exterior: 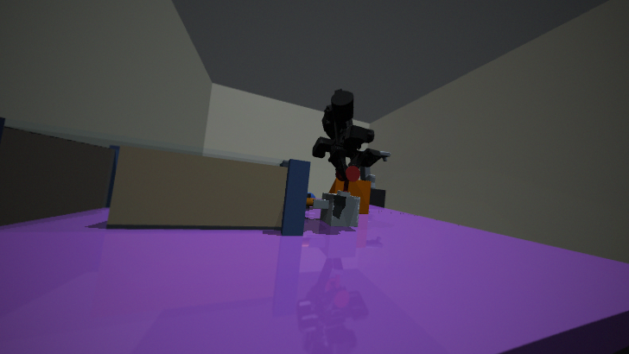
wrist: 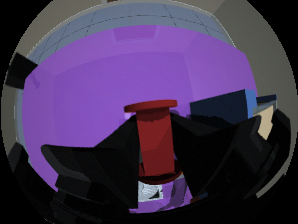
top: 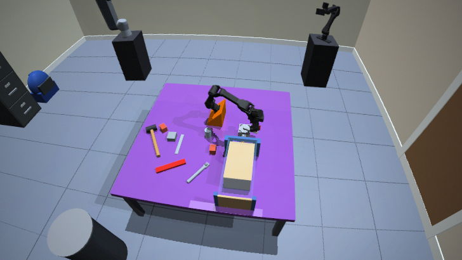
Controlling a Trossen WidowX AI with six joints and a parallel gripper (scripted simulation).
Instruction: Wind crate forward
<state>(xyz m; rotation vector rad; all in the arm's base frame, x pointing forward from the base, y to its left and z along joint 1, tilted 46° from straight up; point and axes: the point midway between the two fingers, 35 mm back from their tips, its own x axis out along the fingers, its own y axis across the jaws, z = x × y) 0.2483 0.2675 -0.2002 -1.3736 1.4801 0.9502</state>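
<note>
A purple table carries a black-headed hammer at one side, near a small orange block, a grey block and a pale strip. A red bar and a grey wrench lie apart from each other. Another orange block sits between the grey cylinder and the wrench. An orange wedge stands near the winch.
</note>
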